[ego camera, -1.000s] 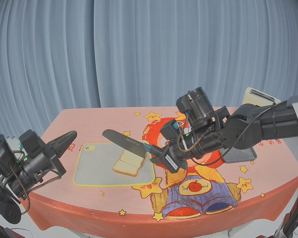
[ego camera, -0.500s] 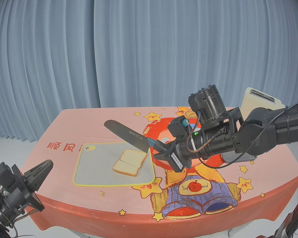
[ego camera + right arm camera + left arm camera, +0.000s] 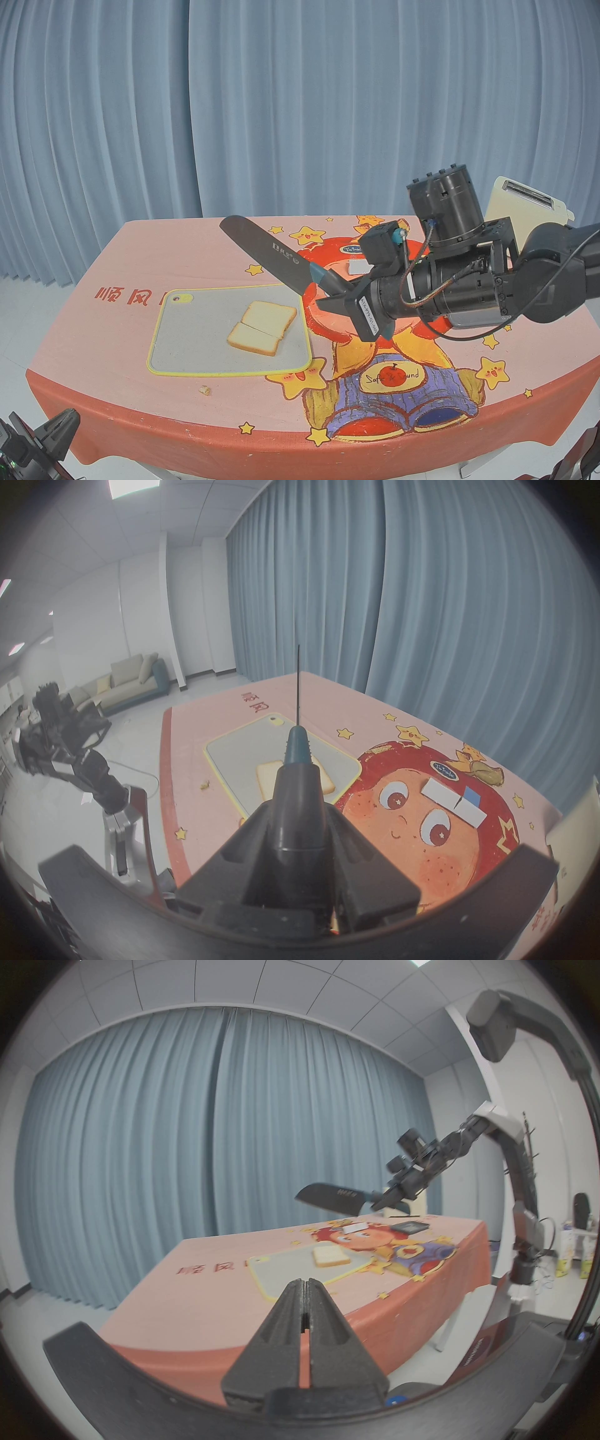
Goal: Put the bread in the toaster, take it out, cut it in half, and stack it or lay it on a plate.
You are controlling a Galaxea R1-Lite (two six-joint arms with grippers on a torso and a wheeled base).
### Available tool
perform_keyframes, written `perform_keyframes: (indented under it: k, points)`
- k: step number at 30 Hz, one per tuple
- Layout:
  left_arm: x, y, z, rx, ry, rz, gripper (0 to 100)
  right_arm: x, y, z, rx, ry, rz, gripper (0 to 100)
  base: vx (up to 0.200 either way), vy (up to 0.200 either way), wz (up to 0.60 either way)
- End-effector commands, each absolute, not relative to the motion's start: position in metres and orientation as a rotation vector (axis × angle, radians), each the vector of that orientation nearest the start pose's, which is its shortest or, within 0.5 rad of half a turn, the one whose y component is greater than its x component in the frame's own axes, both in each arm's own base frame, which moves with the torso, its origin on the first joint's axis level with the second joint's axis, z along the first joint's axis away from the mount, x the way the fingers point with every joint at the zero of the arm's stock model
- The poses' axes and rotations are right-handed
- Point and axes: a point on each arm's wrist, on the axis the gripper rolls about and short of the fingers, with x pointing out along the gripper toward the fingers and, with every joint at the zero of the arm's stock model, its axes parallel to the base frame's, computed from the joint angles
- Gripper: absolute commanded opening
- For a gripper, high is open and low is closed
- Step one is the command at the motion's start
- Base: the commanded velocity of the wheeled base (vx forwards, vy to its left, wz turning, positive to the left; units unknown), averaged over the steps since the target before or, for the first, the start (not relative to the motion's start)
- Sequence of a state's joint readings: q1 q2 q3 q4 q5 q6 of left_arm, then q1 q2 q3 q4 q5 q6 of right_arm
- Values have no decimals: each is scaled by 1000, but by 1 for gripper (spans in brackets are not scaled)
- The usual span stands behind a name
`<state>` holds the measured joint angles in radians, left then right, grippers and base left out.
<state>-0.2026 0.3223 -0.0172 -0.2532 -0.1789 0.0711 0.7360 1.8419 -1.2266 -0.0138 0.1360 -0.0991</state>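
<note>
Across the head view: pink printed table [image 3: 125, 262], long axis running 9 to 3 o'clock.

- Toaster [image 3: 528, 209]: cream, slots up, at the table's 2 o'clock corner, partly behind the right arm.
- Cutting board [image 3: 187, 337]: grey with yellow rim, flat, toward 8 o'clock from table centre.
- Grey tray [image 3: 478, 320]: toward 3 o'clock, mostly hidden under the right arm.
- Right gripper [image 3: 334, 294]: above table centre, clamped on the teal handle of the knife [image 3: 269, 253]. Dark blade is in the air, pointing toward 10 o'clock, well above the board and touching nothing. In the right wrist view the blade is edge-on.
- Bread [image 3: 262, 327]: two halves on the board's 3 o'clock side. The 12 o'clock half lies flat against the cut edge of the 6 o'clock half.
- Left gripper [image 3: 304, 1310]: off the table beyond its 7 o'clock corner and below its edge, fingers pressed together with nothing between them.
- Crumb [image 3: 204, 391]: on the cloth, just off the board's 6 o'clock edge.
</note>
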Motion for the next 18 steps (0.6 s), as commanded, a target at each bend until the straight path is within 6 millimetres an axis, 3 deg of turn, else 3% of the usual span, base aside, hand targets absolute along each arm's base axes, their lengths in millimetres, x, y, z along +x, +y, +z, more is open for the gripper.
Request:
perform_keyframes:
  k: [1,7,18]
  points:
    - [-14,3,82,116,52,-198,0,238,224,216,-175,497,862,0,0,0,0]
    - [-14,3,81,19,71,-166,0,229,216,221,-115,509,846,0,0,0,0]
    - [-15,2,77,10,104,-72,0,209,199,215,-77,447,842,0,0,0,0]
